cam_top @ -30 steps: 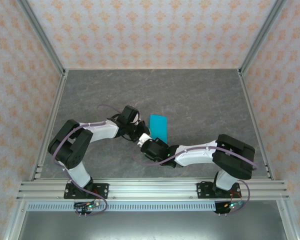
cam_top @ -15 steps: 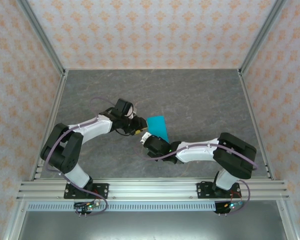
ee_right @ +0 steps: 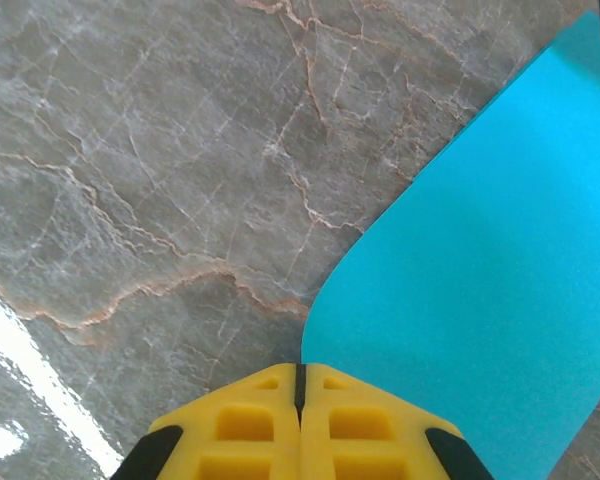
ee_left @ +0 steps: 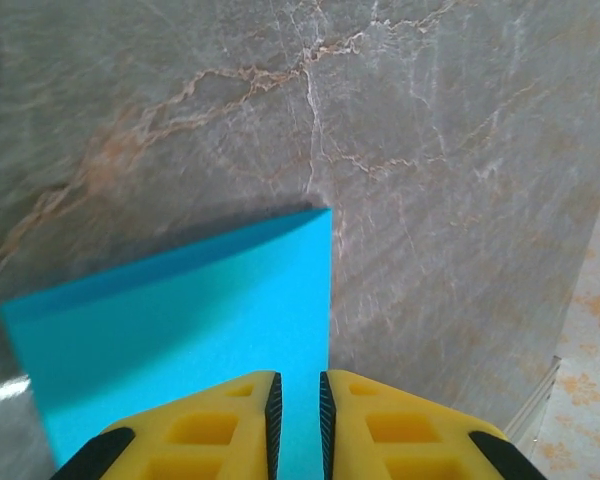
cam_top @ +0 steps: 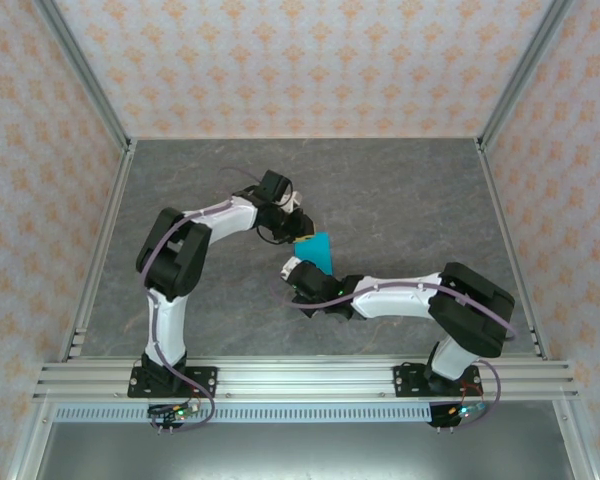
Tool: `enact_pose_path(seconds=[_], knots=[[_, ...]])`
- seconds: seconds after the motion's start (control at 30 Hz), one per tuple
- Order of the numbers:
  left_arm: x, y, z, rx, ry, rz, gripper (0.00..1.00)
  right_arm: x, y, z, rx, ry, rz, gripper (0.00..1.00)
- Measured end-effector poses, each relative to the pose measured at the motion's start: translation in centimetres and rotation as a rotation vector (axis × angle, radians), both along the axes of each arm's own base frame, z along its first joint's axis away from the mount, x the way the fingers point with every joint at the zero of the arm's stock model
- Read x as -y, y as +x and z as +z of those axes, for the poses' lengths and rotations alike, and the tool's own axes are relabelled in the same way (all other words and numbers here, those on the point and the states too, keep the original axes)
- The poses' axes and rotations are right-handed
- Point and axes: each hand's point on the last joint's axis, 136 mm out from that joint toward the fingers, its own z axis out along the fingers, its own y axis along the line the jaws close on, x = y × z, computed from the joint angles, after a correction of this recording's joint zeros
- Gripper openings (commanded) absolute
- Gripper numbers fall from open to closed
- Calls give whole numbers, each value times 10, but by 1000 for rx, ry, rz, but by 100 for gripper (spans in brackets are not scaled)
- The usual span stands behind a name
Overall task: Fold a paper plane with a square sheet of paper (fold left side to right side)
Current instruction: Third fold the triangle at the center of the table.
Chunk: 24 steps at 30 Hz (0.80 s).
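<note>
**Both grippers at the blue sheet, mid-table**

Sheet: The sheet of paper (cam_top: 317,251) lies near the middle of the grey marbled table (cam_top: 410,190), between the two gripper heads. From above it reads as a narrow cyan oblong, tilted, with its long axis running roughly away from the arm bases. In the left wrist view the sheet (ee_left: 170,330) has a straight far edge with a dark shadow line along it and a square corner at upper right; this view is slightly blurred. In the right wrist view the sheet (ee_right: 480,240) lies to the right. Its left edge runs in a smooth curve instead of a straight line, so the paper is bowed there and not flat.

Left gripper: The left gripper (cam_top: 300,228) sits at the far end of the sheet, its arm reaching in from the left. In the wrist view (ee_left: 300,378) the yellow jaws stand a narrow slit apart, with blue showing through the slit. They are over the sheet's right-hand part. Whether the pads touch the paper cannot be told, and nothing looks clamped.

Right gripper: The right gripper (cam_top: 300,270) sits at the near end of the sheet. In the wrist view (ee_right: 300,366) the jaws are fully together, with only a seam line between them. The sheet's curved edge ends right at the tip of that seam. Paper is most likely caught in it.
</note>
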Motion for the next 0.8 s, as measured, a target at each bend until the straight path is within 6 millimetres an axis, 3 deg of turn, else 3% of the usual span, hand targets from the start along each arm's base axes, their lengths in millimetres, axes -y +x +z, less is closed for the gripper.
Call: enact_pose_path(seconds=[0.3,0.6,0.8], knots=[[28,-14,-32,-58,38,-102,16,0,6,1,-73,61,-33,0],[27,-15,-33,-54,43,-119,13,17,29,9,-223,211,-135,0],[27,-15,-33,-51,44,-124,13,38,47,5,-318,302,-243,0]])
